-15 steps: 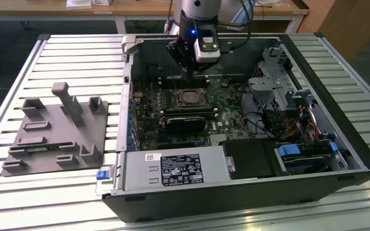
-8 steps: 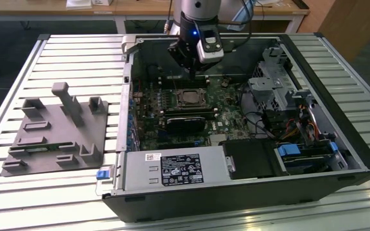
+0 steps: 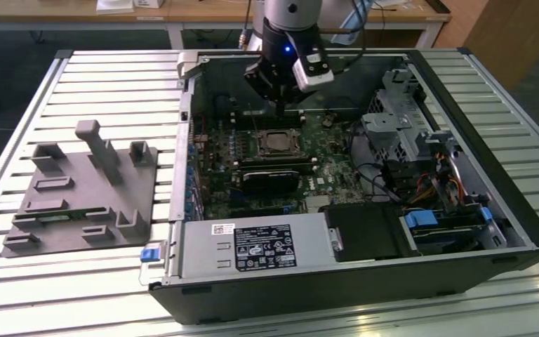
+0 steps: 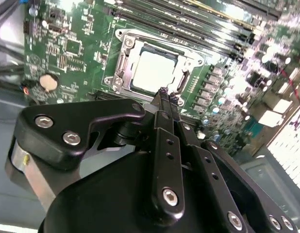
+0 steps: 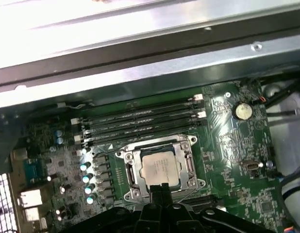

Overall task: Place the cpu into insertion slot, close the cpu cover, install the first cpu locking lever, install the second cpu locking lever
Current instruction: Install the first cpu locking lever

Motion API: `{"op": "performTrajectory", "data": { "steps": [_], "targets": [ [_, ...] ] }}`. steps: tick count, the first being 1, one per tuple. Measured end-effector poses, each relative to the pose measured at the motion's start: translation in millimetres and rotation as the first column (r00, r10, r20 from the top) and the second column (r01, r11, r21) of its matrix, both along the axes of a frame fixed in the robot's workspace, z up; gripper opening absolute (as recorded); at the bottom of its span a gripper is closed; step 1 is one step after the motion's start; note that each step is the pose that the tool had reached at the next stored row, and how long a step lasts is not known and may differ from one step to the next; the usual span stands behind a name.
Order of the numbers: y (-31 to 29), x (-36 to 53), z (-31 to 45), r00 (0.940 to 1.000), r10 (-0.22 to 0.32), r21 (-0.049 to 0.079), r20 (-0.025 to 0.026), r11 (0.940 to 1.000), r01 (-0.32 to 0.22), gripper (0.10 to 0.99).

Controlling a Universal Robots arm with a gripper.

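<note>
The cpu (image 5: 160, 168) is silver-grey, the cpu cover (image 5: 190, 167) silver, the motherboard (image 5: 232, 155) green with black slots (image 5: 140, 119). The claw (image 4: 165, 94) is black, and the tabletop (image 3: 110, 84) is pale grey and ribbed.

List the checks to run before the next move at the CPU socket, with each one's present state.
1. The cpu lies flat in the insertion slot: ok.
2. The cpu cover is down, framing the chip's top: ok.
3. The claw is shut with nothing held: ok.
4. The claw tip sits at the socket's edge in both wrist views; whether it touches the cover: cannot tell.
5. Both locking levers latched: cannot tell.
</note>
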State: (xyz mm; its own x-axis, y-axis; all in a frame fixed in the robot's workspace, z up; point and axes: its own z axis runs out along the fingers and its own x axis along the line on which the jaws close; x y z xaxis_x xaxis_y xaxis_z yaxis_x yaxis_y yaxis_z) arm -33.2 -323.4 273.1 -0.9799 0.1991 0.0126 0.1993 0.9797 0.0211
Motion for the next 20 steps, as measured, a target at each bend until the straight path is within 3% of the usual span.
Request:
{"op": "performTrajectory", "data": {
  "steps": [5, 13, 20],
  "targets": [
    [0.0, 0.0, -0.6, 0.9958, 0.091, 0.000, 0.0000, 0.9958, -0.091, 0.114],
    [0.0, -1.1, -2.7, 0.9778, 0.210, 0.002, 0.0003, 0.9778, -0.210, 0.114],
    [0.0, -21.5, -4.1, 0.9773, 0.212, 0.009, 0.0062, 0.9773, -0.212, 0.114]
  ]
}}
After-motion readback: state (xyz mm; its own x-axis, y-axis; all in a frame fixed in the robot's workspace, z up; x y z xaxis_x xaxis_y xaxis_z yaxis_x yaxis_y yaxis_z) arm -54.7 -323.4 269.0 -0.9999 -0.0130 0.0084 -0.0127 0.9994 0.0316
